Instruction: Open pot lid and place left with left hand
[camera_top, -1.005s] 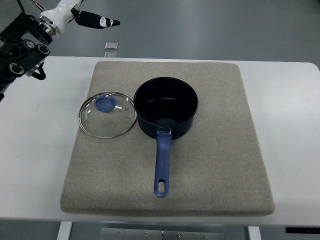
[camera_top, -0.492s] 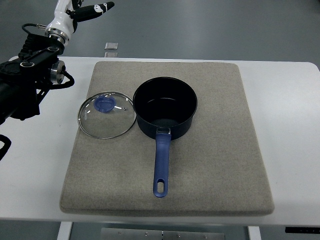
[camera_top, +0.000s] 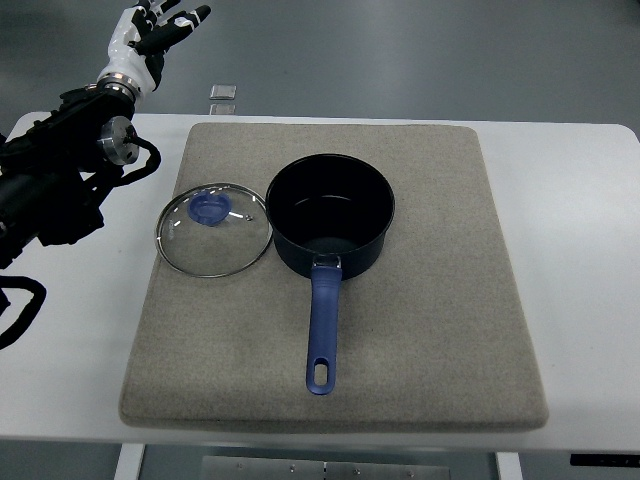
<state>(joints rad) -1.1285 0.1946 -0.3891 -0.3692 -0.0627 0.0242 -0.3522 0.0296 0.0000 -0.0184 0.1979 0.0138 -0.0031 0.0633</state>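
A: Take the dark blue round saucepan (camera_top: 331, 213) as the landmark. Where does it sit?

B: Upright and uncovered on a square grey felt mat (camera_top: 420, 340), a little above the mat's middle. Its long blue handle (camera_top: 323, 328) runs from the pan's near wall straight toward the camera, ending in a hanging slot. The mat lies on a white table (camera_top: 590, 260).

A: And the lid?

B: The round glass lid with a metal rim (camera_top: 213, 229) lies flat on the mat just left of the saucepan, its rim touching or very nearly touching the pan's wall; I cannot tell which. Its blue knob (camera_top: 209, 207) faces up and appears toward the far side of the glass.

A: Which hand is near it?

B: Neither one. The left hand (camera_top: 150, 30), white with dark fingertips, is raised far to the upper left of the saucepan, beyond the table's far edge and well apart from the lid. Its fingers (camera_top: 185, 18) are spread loosely and hold nothing. The black arm (camera_top: 60, 180) behind it comes in from the left edge, over the table to the left of the lid.

A: Anything else around the pan?

B: A small pale square object (camera_top: 223, 92) lies beyond the table's far edge, up and left of the saucepan; too small to identify.
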